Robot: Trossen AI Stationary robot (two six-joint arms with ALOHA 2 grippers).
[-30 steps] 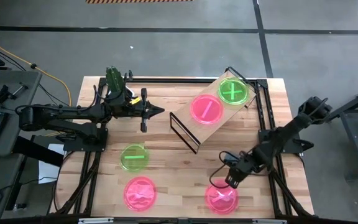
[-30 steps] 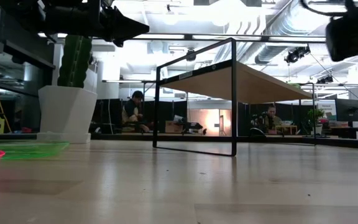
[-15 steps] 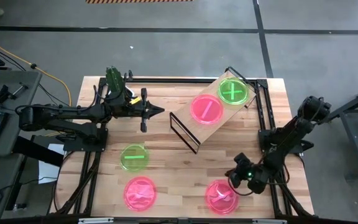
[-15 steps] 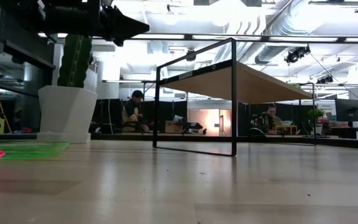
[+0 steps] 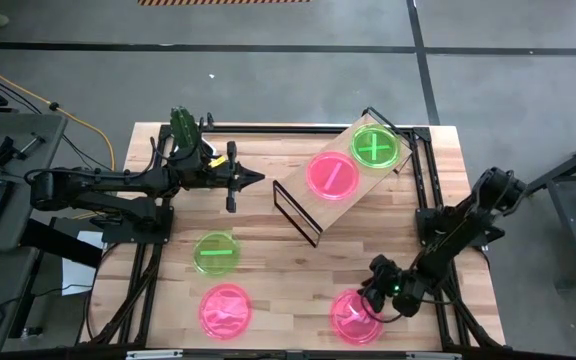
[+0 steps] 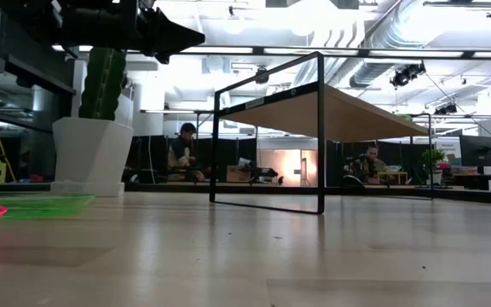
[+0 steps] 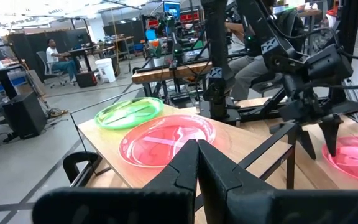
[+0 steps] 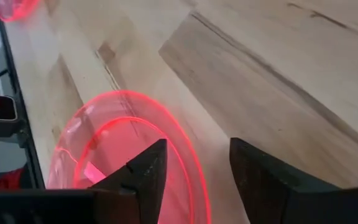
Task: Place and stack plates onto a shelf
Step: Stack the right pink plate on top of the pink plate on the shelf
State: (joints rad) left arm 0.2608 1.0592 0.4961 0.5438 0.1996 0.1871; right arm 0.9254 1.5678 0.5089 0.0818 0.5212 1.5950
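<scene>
Overhead: wooden counter holding scattered plates, shelf angled at back. Right gripper spread over pink plate; left gripper clenched, empty. Beyond, seated people in workshop.

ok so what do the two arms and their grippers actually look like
Both arms are dark, near-black jointed links. The left gripper ends in slim pointed jaws. The right gripper has wedge-shaped black jaws and a small green light glowing at its wrist. Thin black cables loop beside the right arm.

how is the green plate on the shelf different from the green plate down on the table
The green plate on the shelf sits raised on the shelf beside a pink plate and shows a cross-shaped mark. The green plate on the table lies on the tabletop, apart from other plates, showing a single bar. Both are round, translucent neon green.
</scene>
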